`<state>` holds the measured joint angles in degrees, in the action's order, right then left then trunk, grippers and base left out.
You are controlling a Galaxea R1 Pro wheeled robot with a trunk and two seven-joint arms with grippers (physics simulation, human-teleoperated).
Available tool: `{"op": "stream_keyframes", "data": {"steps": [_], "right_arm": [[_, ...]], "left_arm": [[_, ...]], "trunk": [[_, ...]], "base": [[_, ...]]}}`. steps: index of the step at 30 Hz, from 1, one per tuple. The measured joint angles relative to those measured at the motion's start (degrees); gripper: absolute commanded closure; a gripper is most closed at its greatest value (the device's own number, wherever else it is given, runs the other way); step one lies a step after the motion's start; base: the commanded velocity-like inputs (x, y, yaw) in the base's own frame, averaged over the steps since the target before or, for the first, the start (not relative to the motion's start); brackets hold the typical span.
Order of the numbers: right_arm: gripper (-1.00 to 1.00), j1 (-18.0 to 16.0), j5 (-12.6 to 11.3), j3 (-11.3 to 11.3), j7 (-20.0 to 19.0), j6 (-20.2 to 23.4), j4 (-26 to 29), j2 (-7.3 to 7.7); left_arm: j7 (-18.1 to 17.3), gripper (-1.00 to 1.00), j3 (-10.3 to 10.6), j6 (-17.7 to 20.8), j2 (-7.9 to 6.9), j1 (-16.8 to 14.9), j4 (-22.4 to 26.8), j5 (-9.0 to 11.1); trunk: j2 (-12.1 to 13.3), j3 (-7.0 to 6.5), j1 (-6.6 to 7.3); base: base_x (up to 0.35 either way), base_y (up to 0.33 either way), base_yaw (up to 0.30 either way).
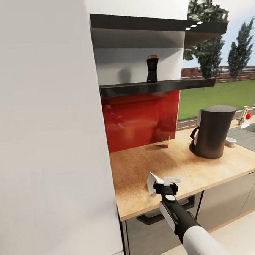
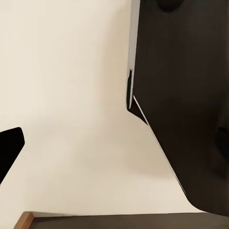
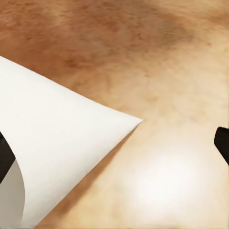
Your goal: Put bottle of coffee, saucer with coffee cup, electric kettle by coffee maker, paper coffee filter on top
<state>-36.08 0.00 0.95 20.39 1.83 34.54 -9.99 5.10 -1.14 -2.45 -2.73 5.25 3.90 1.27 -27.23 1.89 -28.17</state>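
**Wood-grain desk, filter at the near edge**

Kitchen desk [image 1: 146,172] carries the right jaws [image 1: 166,185] near its front edge, spread wide beside the white paper coffee filter [image 1: 151,182], which touches one finger. Farther back, right of the filter, stands the dark coffee maker [image 1: 213,131], a small white cup [image 1: 231,141] just beside it. Beyond, above the coffee maker's left, the bottle of coffee [image 1: 152,68] stands upright on the black shelf [image 1: 155,87]. Whether the left jaws are spread, I cannot tell.
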Motion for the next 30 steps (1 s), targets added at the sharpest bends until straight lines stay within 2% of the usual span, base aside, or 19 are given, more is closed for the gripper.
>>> {"op": "stream_keyframes", "data": {"steps": [23, 28, 29, 30], "right_arm": [[-1.00, 0.0, 0.0, 0.0, 0.0, 0.0, -1.1, 0.00], [-1.00, 0.0, -0.1, 0.0, 0.0, -0.5, -3.8, 0.00], [1.00, 0.0, -0.1, 0.0, 0.0, -1.2, -4.3, 0.00], [1.00, 0.0, -0.1, 0.0, 0.0, -1.9, -4.6, 0.00]], "left_arm": [[0.0, -1.00, 0.0, 0.0, 0.44, 0.0, -1.3, -0.1], [0.0, -1.00, 0.0, 0.0, 0.44, 0.0, -1.3, -0.1], [0.0, -1.00, 0.0, 0.0, 0.44, 0.0, -1.3, -0.1], [0.0, -1.00, 0.0, 0.0, 0.44, 0.0, -1.3, -0.1]], "trunk": [[0.0, 0.00, 0.00], [0.0, 0.00, 0.00], [0.0, 0.00, 0.00], [0.0, 0.00, 0.00]], "base": [[0.031, -0.013, 0.000], [0.001, -0.001, 0.000], [0.000, 0.000, 0.000], [0.000, 0.000, 0.000]]}}
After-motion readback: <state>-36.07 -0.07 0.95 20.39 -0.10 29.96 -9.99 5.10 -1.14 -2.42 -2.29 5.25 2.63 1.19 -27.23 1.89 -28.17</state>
